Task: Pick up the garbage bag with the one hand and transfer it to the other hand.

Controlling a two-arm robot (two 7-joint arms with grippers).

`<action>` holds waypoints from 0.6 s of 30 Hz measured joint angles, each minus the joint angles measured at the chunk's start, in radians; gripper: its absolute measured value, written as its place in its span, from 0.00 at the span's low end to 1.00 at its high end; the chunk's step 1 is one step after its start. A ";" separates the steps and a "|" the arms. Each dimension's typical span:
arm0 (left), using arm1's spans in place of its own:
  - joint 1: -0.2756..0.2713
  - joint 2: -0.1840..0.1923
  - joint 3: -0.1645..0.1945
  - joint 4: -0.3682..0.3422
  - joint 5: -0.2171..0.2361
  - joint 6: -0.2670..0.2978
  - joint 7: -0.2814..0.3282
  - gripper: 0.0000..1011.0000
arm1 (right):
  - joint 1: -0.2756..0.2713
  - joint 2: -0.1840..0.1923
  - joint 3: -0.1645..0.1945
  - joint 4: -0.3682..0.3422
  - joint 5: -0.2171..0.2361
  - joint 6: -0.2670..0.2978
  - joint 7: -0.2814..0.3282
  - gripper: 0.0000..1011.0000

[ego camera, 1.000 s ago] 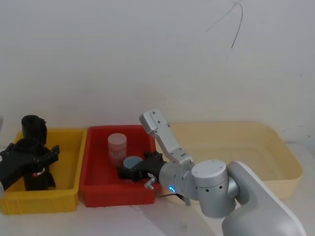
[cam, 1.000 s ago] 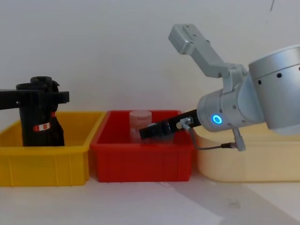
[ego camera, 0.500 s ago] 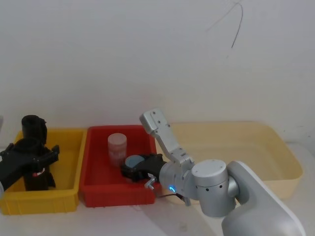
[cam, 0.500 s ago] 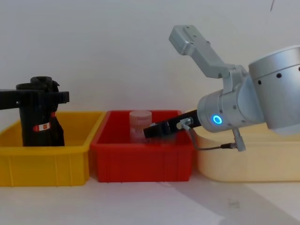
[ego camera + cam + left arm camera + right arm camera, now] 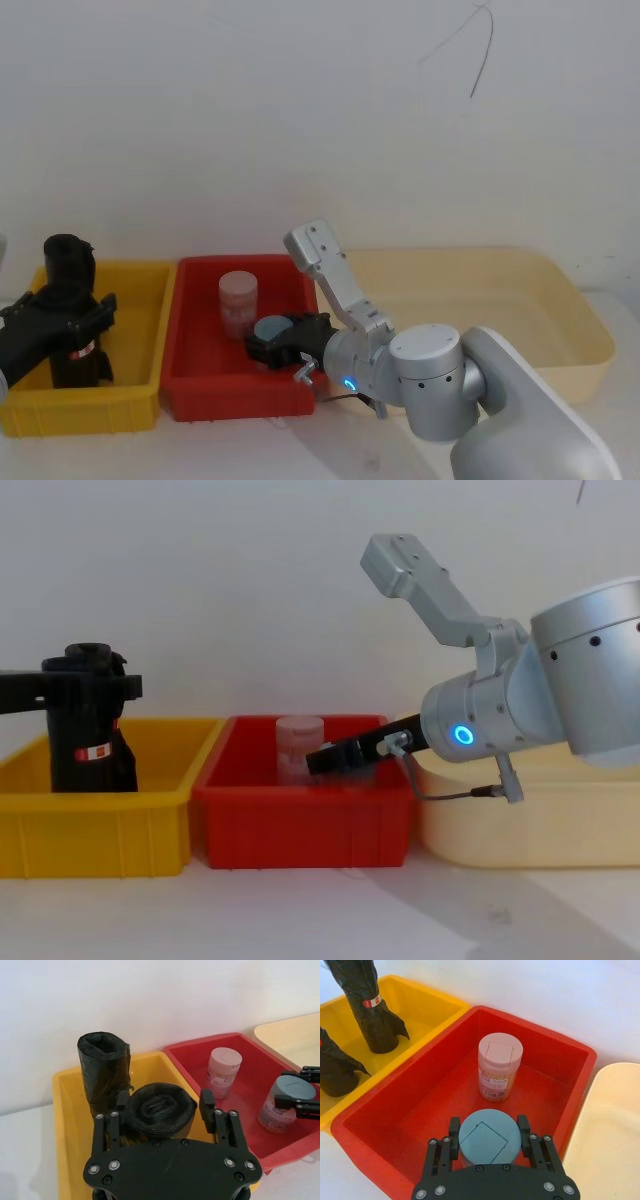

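Note:
Two black garbage bag rolls stand in the yellow bin (image 5: pixel 80 412). The nearer garbage bag (image 5: pixel 160 1110) (image 5: pixel 80 362) (image 5: pixel 92 765), with a red-and-white label, has its top between the fingers of my left gripper (image 5: pixel 165 1102) (image 5: pixel 60 305) (image 5: pixel 85 685); the fingers sit close on both sides, a thin gap still showing. The second roll (image 5: pixel 102 1067) stands just behind it. My right gripper (image 5: pixel 488 1127) (image 5: pixel 265 345) (image 5: pixel 315 762), on the blue-lit arm, reaches into the red bin (image 5: pixel 235 395), its fingers gripping the blue-lidded jar (image 5: pixel 487 1140).
A pink jar (image 5: pixel 500 1067) (image 5: pixel 238 300) stands upright in the red bin behind the blue-lidded one. A large cream tray (image 5: pixel 500 300) (image 5: pixel 520 830) lies to the right of the red bin. A white wall backs all three containers.
The left gripper's fingers have drawn slightly inward around the roll's top. The right gripper closed on the blue-lidded jar, then stayed still.

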State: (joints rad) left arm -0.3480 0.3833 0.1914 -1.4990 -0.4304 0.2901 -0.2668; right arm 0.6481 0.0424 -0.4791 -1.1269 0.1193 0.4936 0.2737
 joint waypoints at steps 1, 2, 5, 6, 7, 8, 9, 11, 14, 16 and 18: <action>0.000 0.000 0.000 0.000 0.000 0.000 0.000 0.81 | 0.000 0.000 0.000 0.000 0.000 0.000 0.000 0.66; 0.000 0.000 0.000 0.000 0.000 0.000 0.000 0.76 | 0.000 0.000 0.000 0.000 0.000 0.000 0.000 0.66; 0.000 0.000 0.000 0.000 0.000 0.000 0.000 0.69 | 0.000 0.000 0.000 0.001 0.000 0.000 0.000 0.66; 0.000 0.000 0.000 0.000 0.000 0.000 0.000 0.65 | 0.000 0.000 0.000 0.001 0.000 0.000 0.000 0.66; 0.000 0.000 0.000 0.000 0.000 0.000 0.000 0.62 | 0.000 0.000 0.000 0.001 0.000 0.000 0.001 0.66; 0.000 0.000 0.000 0.000 0.000 0.000 0.000 0.60 | 0.000 0.000 0.000 0.001 0.000 0.000 0.001 0.66; 0.000 0.000 0.000 0.000 0.000 0.000 0.000 0.58 | 0.000 0.000 0.000 0.001 0.000 0.000 0.001 0.66; 0.000 0.000 0.000 0.000 0.000 0.000 0.000 0.53 | 0.000 0.000 0.000 0.001 0.000 0.000 0.001 0.66; 0.000 0.000 0.000 0.000 0.000 0.000 0.000 0.50 | 0.000 0.000 0.000 0.001 0.001 0.000 0.001 0.66; 0.000 0.000 0.000 0.000 0.000 0.000 0.000 0.49 | 0.000 0.000 0.000 0.001 0.001 0.000 0.001 0.66; 0.000 0.000 0.000 0.000 0.000 0.000 0.000 0.48 | 0.000 0.000 0.000 0.001 0.001 0.000 0.001 0.66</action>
State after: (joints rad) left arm -0.3480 0.3833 0.1914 -1.4990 -0.4304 0.2901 -0.2668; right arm 0.6483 0.0419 -0.4789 -1.1254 0.1198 0.4935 0.2746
